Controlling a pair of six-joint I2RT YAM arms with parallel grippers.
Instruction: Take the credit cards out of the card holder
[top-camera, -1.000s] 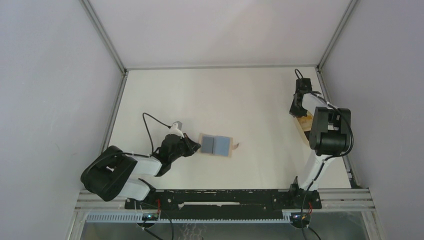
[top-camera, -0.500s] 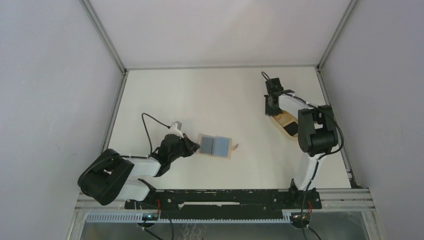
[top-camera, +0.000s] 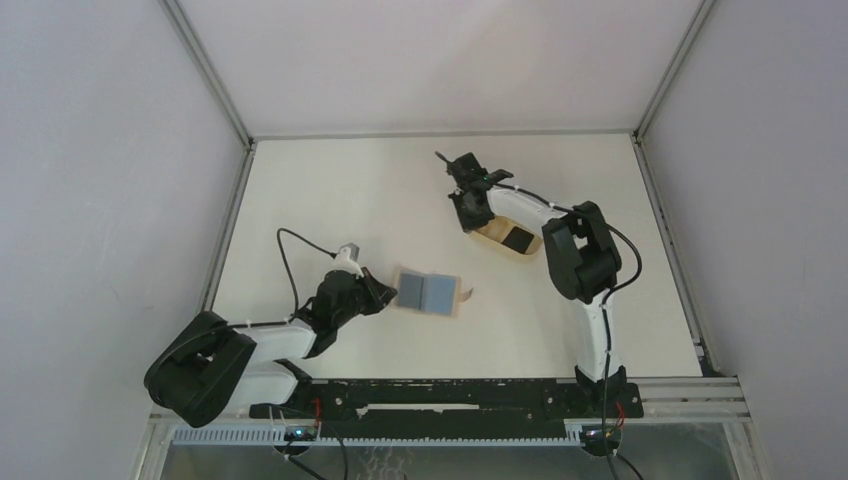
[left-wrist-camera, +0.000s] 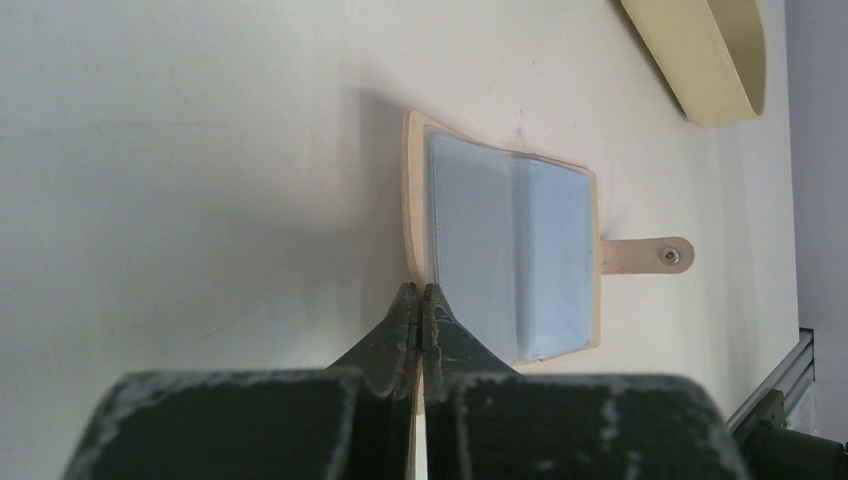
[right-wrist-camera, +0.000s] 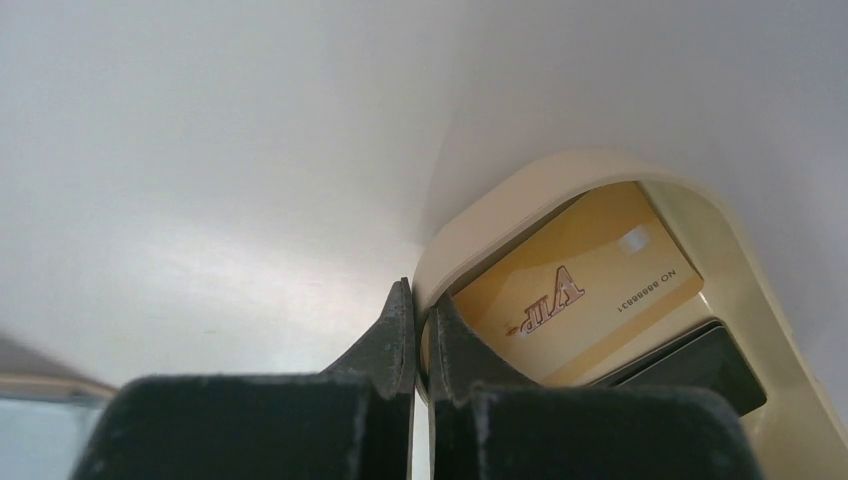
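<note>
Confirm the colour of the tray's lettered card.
The card is gold; right wrist view shows it best.

1 tan card holder (top-camera: 432, 292), open, near centre. 1 oval tan tray (right-wrist-camera: 470, 220), just behind and right of it. 2 cards in tray: 1 gold card (right-wrist-camera: 575, 285), 1 black card (right-wrist-camera: 690, 362). 2 grippers: left gripper (left-wrist-camera: 418, 300), right gripper (right-wrist-camera: 420, 310).

This looks like a robot test lab. A plain white worktop (top-camera: 400, 190) sits between bare grey walls (top-camera: 100, 200), with metal rails (top-camera: 228, 235) along its edges. Two robot arms, left (top-camera: 250, 345) and right (top-camera: 585, 265), are bolted to a black bar (top-camera: 440, 395) with wires.
</note>
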